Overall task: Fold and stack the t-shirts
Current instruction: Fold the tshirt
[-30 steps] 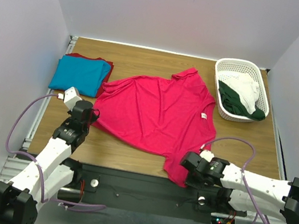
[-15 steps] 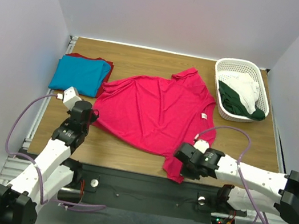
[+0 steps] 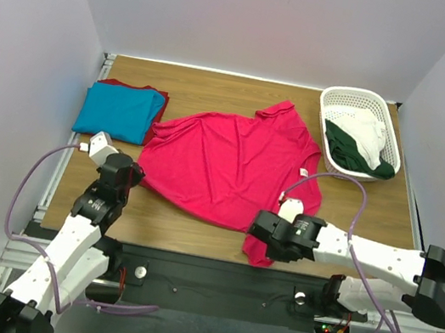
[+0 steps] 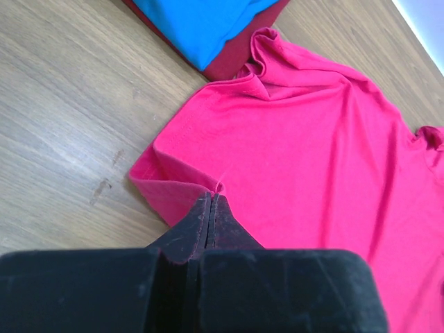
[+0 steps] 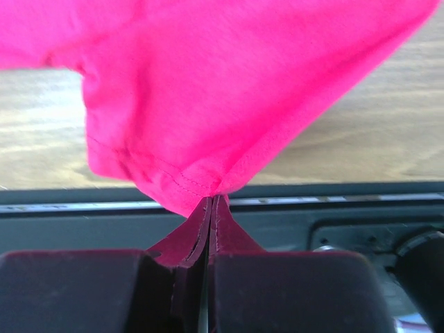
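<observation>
The right gripper (image 5: 210, 201) has its two dark, wedge-shaped fingers pressed together on a stitched hem corner of the pink shirt (image 5: 208, 83). From the tips the soft knit rises in a bunched, drooping fold, held clear of the dark metal rail (image 5: 347, 208) right under it. The pale wood-grain table (image 5: 388, 139) lies beyond.

The left gripper (image 4: 210, 201) is likewise clamped on this shirt, pinching a small ridge at its rolled-over edge. Ahead of those fingers the cloth spreads flat on the wood with shallow wrinkles. Farther ahead and to their left, a blue shirt (image 4: 201, 24) lies folded square on a dark red shirt (image 4: 236, 62). Well off to the right, in the far corner, stands a white lattice basket (image 3: 356, 93) of white and dark green cloth.
</observation>
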`<state>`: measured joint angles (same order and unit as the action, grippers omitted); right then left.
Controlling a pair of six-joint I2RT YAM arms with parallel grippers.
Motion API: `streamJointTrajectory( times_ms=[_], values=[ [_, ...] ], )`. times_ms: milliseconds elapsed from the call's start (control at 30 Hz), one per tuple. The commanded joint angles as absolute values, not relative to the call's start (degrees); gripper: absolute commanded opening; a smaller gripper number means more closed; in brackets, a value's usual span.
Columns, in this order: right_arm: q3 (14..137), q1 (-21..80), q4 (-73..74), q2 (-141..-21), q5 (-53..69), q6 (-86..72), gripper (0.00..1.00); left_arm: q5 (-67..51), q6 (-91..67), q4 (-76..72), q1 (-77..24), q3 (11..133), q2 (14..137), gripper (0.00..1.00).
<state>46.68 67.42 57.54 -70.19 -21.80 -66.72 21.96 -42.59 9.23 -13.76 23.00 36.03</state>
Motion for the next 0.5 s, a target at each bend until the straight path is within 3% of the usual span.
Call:
streamJointTrajectory(
  times_ms=[0, 467],
  values=[
    [50.2, 72.3, 65.1, -69.8, -26.1, -71.9, 0.0, 21.2, -44.6, 10.6, -13.6, 24.6, 33.4, 0.0],
    [57.1, 89.9, 77.4, -74.3, -30.9, -90.2, 0.0, 22.9, -51.5, 19.6, -17.9, 26.6, 23.0, 0.0]
  ],
)
